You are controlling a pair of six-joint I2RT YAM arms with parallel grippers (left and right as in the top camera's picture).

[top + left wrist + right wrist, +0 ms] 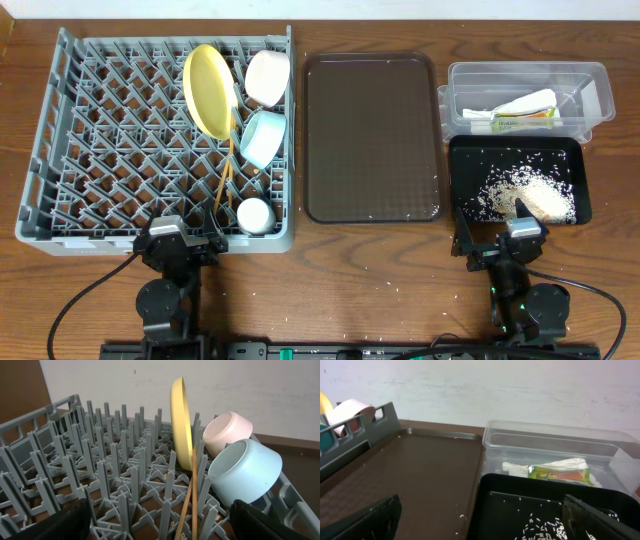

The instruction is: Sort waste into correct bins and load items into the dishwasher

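The grey dish rack [100, 140] holds the yellow plate [207, 90] on edge, the white bowl [267, 76], the light blue bowl [263, 137], the small white cup [254, 215] and two chopsticks [228, 172]. The left wrist view shows the plate [181, 425], both bowls [245, 470] and the chopsticks [189, 505]. The snack wrapper [520, 112] lies in the clear tub [470, 75]; it also shows in the right wrist view [559, 473]. White rice crumbs [525, 195] lie in the black tray [460, 160]. My left gripper [180, 245] is open and empty at the rack's front edge. My right gripper [505, 240] is open and empty at the black tray's front edge.
The brown serving tray [370, 135] lies between the rack and the bins, with a few stray grains on it. A few grains are scattered on the wooden table [350, 290] in front. A white wall stands behind the table.
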